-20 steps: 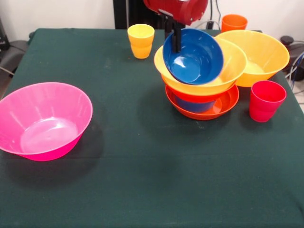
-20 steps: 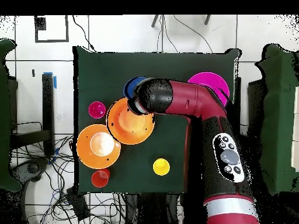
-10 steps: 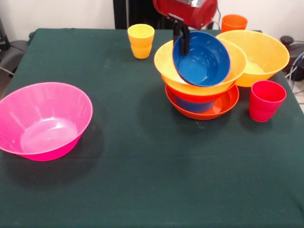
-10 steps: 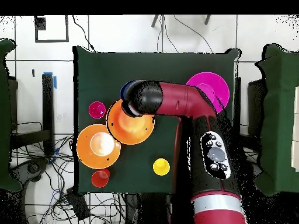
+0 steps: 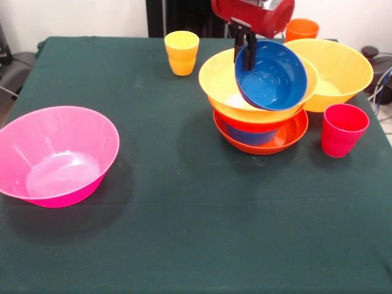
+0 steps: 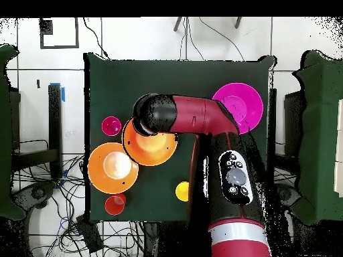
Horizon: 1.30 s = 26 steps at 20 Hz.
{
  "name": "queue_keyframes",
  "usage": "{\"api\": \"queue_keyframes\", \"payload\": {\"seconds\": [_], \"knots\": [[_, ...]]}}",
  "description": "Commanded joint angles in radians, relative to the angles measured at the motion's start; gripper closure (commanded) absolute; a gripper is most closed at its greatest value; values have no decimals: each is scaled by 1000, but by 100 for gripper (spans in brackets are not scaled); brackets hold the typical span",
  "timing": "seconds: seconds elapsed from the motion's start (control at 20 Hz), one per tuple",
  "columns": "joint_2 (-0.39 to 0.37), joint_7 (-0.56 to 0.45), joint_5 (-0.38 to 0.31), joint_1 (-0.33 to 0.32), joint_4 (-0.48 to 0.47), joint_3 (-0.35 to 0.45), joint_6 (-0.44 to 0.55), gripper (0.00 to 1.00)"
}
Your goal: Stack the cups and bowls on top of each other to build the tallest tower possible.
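Observation:
My gripper (image 5: 245,55) is shut on the rim of a small blue bowl (image 5: 274,76), which hangs tilted over the tower. The tower (image 5: 257,116) has a shallow red-orange bowl (image 5: 288,138) lowest, then a second blue bowl (image 5: 248,133), another red-orange bowl and a large orange-yellow bowl (image 5: 223,76) on top. A second large orange-yellow bowl (image 5: 340,67) stands beside it. The red-pink cup (image 5: 343,130), yellow cup (image 5: 182,52) and orange cup (image 5: 301,29) stand apart on the table. The pink bowl (image 5: 55,153) sits alone at the left. In the overhead view the arm (image 6: 194,117) hides the held bowl.
The dark green cloth (image 5: 196,233) covers the table. In the overhead view the pink bowl (image 6: 242,100) lies partly under the arm, the yellow cup (image 6: 181,191) by the near edge, and cables trail over the floor around the table.
In the front view the gripper has carried the blue bowl to the right across the top orange-yellow bowl. The other bowls and cups have stayed put.

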Motion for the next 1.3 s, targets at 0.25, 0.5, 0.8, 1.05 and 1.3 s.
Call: {"api": "queue_keyframes", "payload": {"seconds": [0.25,0.5,0.8,1.05,1.3], "knots": [[6,67,-8,22,12,-17,-37,100],[-35,54,-10,22,70,-33,-27,100],[-37,75,3,40,85,-40,-30,100],[-45,98,21,59,108,-47,-39,100],[-42,111,33,76,112,-56,-48,100]]}}
